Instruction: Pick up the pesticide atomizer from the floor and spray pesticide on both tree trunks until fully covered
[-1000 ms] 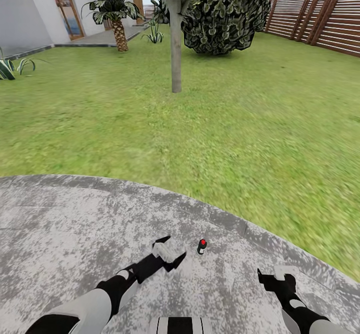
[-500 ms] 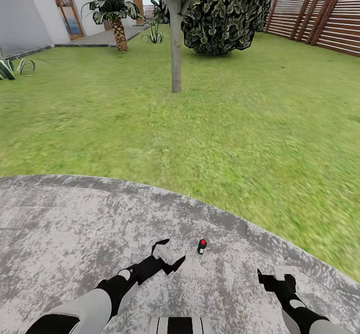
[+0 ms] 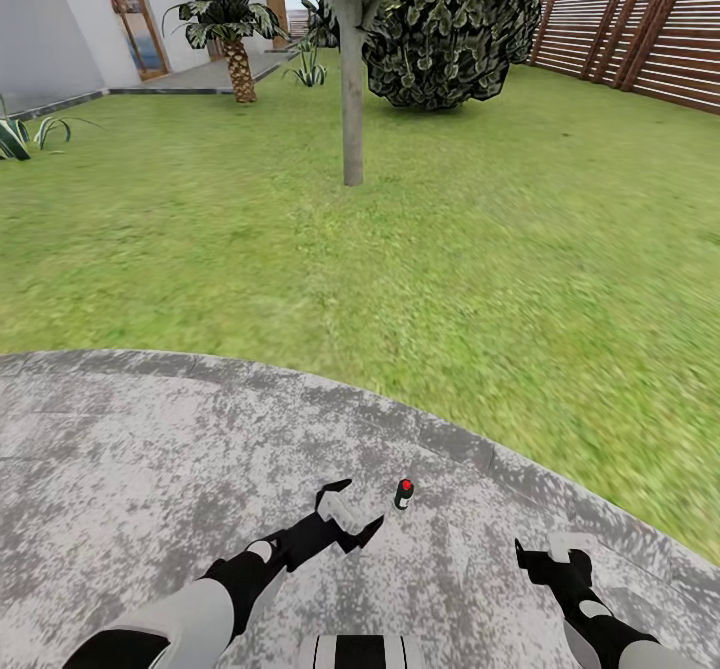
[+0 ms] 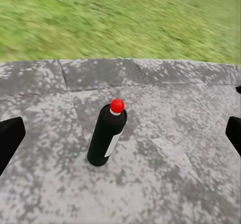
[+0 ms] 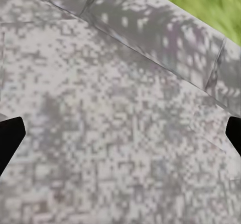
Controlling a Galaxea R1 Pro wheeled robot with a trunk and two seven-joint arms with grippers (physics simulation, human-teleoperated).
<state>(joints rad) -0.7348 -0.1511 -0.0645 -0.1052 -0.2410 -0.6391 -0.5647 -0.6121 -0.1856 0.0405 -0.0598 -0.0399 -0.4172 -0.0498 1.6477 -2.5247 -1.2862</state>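
Head view: the left end effector [image 3: 352, 515] is held low over the grey stone paving [image 3: 150, 449], fingers spread. The pesticide atomizer [image 3: 403, 494] stands upright on the paving just ahead of it and slightly to its right, not touched. The right end effector [image 3: 550, 556] is parked well to the right of the atomizer, nothing held; its finger spacing cannot be judged here. One tree trunk [image 3: 351, 89] is seen far ahead across the lawn [image 3: 450, 249], with a dark shrub [image 3: 450, 29] beside it.

Left wrist view: the atomizer [image 4: 107, 135] is centred between the two dark fingertips [image 4: 10, 139], well clear of both, so the jaws are wide apart. It shows as a dark bottle with a red cap, slightly tilted, with a pale strip on its side.

Right wrist view: both fingertips [image 5: 10, 136] sit at the frame edges, spread, over bare paving [image 5: 120, 113].

Risks, as judged: the bottle is narrow and tall, so an off-centre approach or one finger landing first could tip or roll it. Closing too high could catch the cap and fire the spray early.

Markings: no readable text; the pale strip is too blurred to tell whether it is a label.
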